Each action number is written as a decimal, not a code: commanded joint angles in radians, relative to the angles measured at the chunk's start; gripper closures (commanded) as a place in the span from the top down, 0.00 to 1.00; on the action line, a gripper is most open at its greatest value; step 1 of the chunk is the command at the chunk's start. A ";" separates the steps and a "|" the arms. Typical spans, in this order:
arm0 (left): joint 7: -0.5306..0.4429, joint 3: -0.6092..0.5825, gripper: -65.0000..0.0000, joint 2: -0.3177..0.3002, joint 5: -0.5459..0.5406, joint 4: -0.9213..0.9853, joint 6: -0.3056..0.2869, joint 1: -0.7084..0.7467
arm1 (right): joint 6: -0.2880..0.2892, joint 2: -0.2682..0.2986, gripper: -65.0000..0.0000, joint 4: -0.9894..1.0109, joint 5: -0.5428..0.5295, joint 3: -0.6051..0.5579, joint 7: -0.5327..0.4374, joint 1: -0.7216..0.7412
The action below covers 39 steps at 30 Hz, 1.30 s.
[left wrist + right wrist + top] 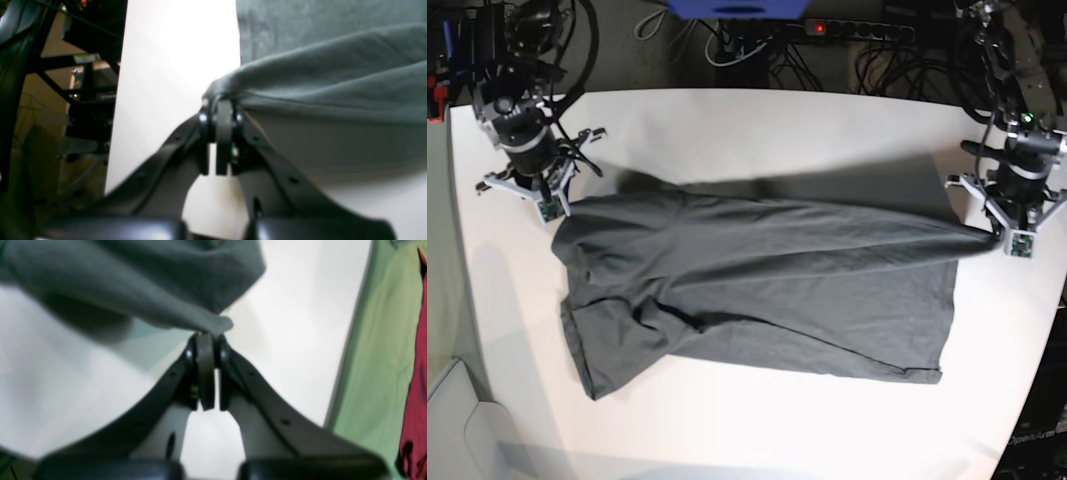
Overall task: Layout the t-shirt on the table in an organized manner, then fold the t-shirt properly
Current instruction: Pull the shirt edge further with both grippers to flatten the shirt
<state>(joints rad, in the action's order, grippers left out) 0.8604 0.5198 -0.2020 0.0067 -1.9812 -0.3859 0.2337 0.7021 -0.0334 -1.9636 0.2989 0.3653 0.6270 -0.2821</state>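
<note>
The shirt (757, 290) is soft, thin charcoal-grey fabric, plain, spread wide across the middle of the table (757, 120). Its upper edge is lifted and drawn taut into a long ridge between the two arms, with shallow folds running along it. The lower part lies flat, rumpled near the sleeve at the lower left of the base view.

The right gripper (208, 331), at the base view's left, has its black jaws pinched together on a bunched corner of the shirt (133, 283), raised off the surface. The left gripper (222, 101), at the base view's right, is likewise clamped tight on a gathered edge of the shirt (333, 66), the cloth hanging in a smooth curve.

The table is smooth matte white with rounded corners. Black cables (877, 50) lie on the dark floor beyond it.
</note>
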 commanded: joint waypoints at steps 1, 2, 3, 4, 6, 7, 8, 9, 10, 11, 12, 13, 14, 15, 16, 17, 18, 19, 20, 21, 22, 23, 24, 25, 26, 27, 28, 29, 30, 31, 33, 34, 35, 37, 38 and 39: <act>-0.019 0.004 0.01 -0.014 0.000 -0.020 0.008 -0.006 | -0.004 0.003 0.00 -0.023 -0.010 -0.001 -0.017 -0.016; -0.017 0.004 0.01 -0.014 0.000 -0.025 0.008 -0.004 | -0.004 0.003 0.00 -0.024 -0.010 0.005 -0.017 -0.039; -0.017 0.004 0.01 -0.014 0.002 -0.025 0.008 0.011 | -0.004 0.003 0.00 -0.026 -0.010 0.007 -0.016 -0.062; -0.017 0.004 0.01 -0.018 0.002 -0.025 0.008 0.026 | -0.004 0.003 0.00 -0.027 -0.008 0.007 -0.016 -0.087; -0.017 0.004 0.01 -0.020 0.000 -0.025 0.008 0.053 | -0.004 0.005 0.00 -0.032 -0.008 0.007 -0.020 -0.134; -0.017 0.004 0.01 -0.018 0.000 -0.025 0.008 0.065 | -0.004 0.005 0.00 -0.033 -0.008 0.007 -0.022 -0.153; -0.017 0.004 0.01 -0.018 0.000 -0.025 0.008 0.079 | -0.004 0.005 0.00 -0.033 -0.008 0.007 -0.022 -0.170; -0.017 0.003 0.01 -0.017 0.000 -0.025 0.008 0.091 | -0.004 0.005 0.00 -0.033 -0.008 0.007 -0.023 -0.187; -0.017 0.000 0.01 -0.015 0.000 -0.025 0.008 0.103 | -0.004 0.005 0.00 -0.035 -0.008 0.007 -0.023 -0.204; -0.017 -0.003 0.01 -0.015 0.000 -0.025 0.008 0.115 | -0.004 0.005 0.00 -0.035 -0.008 0.007 -0.023 -0.219; -0.017 -0.003 0.01 -0.015 0.000 -0.025 0.008 0.132 | -0.004 0.005 0.00 -0.036 -0.008 0.007 -0.023 -0.239; -0.017 -0.003 0.01 -0.015 0.000 -0.025 0.000 0.143 | -0.004 0.005 0.00 -0.041 -0.008 0.007 -0.023 -0.256; -0.017 0.000 0.01 -0.015 0.000 -0.025 -0.018 0.149 | -0.004 0.005 0.00 -0.043 -0.008 0.007 -0.025 -0.271; -0.017 0.001 0.01 -0.015 0.000 -0.025 -0.043 0.157 | -0.004 0.005 0.00 -0.046 -0.008 0.007 -0.025 -0.285; -0.017 0.001 0.01 -0.015 0.006 -0.023 -0.077 0.158 | -0.004 0.005 0.00 -0.052 -0.008 0.007 -0.025 -0.300; -0.017 0.001 0.01 -0.015 0.009 -0.017 -0.114 0.160 | -0.004 0.005 0.00 -0.056 -0.008 0.007 -0.025 -0.314; -0.016 0.001 0.01 -0.015 0.011 -0.013 -0.146 0.160 | -0.004 0.005 0.00 -0.056 -0.008 0.008 -0.025 -0.328; -0.016 0.001 0.01 -0.015 0.020 -0.010 -0.173 0.171 | -0.004 0.005 0.00 -0.056 -0.008 0.011 -0.025 -0.340; -0.016 -0.003 0.01 -0.014 0.031 -0.003 -0.190 0.180 | -0.004 0.010 0.00 -0.056 -0.008 0.022 -0.025 -0.352; -0.016 -0.007 0.01 -0.012 0.042 0.000 -0.210 0.186 | -0.004 0.013 0.00 -0.056 -0.008 0.036 -0.025 -0.365; -0.016 -0.008 0.00 -0.011 0.049 0.003 -0.224 0.186 | -0.004 0.014 0.00 -0.056 -0.008 0.050 -0.026 -0.374; -0.016 -0.014 0.00 -0.011 0.057 0.009 -0.235 0.188 | -0.004 0.014 0.00 -0.056 -0.008 0.062 -0.026 -0.380; -0.016 -0.020 0.00 -0.011 0.066 0.010 -0.239 0.189 | -0.004 0.016 0.00 -0.056 -0.008 0.074 -0.026 -0.385; -0.016 -0.022 0.00 -0.011 0.080 0.012 -0.246 0.198 | -0.004 0.017 0.00 -0.056 -0.008 0.091 -0.026 -0.391; -0.016 -0.022 0.00 -0.014 0.095 0.012 -0.246 0.207 | -0.004 0.017 0.00 -0.064 -0.008 0.108 -0.026 -0.392; -0.016 -0.022 0.00 -0.020 0.109 0.010 -0.246 0.209 | -0.004 0.017 0.00 -0.072 -0.008 0.131 -0.026 -0.400; -0.016 -0.016 0.00 -0.021 0.120 0.010 -0.246 0.211 | -0.004 0.017 0.00 -0.075 -0.008 0.146 -0.026 -0.405; -0.016 -0.011 0.00 -0.023 0.131 0.007 -0.246 0.217 | -0.004 0.019 0.00 -0.075 -0.010 0.157 -0.026 -0.409; -0.016 -0.010 0.00 -0.023 0.141 0.006 -0.246 0.217 | -0.004 0.026 0.00 -0.075 -0.014 0.163 -0.026 -0.414; -0.016 -0.010 0.00 -0.024 0.154 0.004 -0.247 0.217 | -0.004 0.037 0.00 -0.076 -0.020 0.168 -0.026 -0.423; -0.016 -0.010 0.00 -0.034 0.181 0.003 -0.247 0.217 | -0.004 0.049 0.00 -0.076 -0.022 0.160 -0.026 -0.463; -0.016 -0.010 0.00 -0.046 0.187 -0.003 -0.252 0.217 | -0.004 0.051 0.00 -0.076 -0.022 0.160 -0.026 -0.478; -0.016 -0.010 0.00 -0.052 0.189 -0.007 -0.265 0.217 | -0.004 0.053 0.00 -0.076 -0.022 0.159 -0.028 -0.492; -0.016 -0.011 0.00 -0.053 0.194 -0.005 -0.312 0.217 | -0.004 0.053 0.00 -0.076 -0.022 0.120 -0.055 -0.532; -0.016 -0.011 0.00 -0.052 0.195 -0.003 -0.312 0.215 | -0.004 0.054 0.00 -0.076 -0.022 0.088 -0.077 -0.563; -0.016 -0.013 0.00 -0.049 0.195 0.000 -0.312 0.215 | -0.004 0.054 0.00 -0.076 -0.022 0.054 -0.095 -0.589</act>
<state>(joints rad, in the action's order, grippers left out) 0.8532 0.5022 -0.2409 0.1951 -1.9682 -0.7067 0.4488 0.6975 0.0032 -2.0235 0.2844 0.4225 0.5419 -0.8139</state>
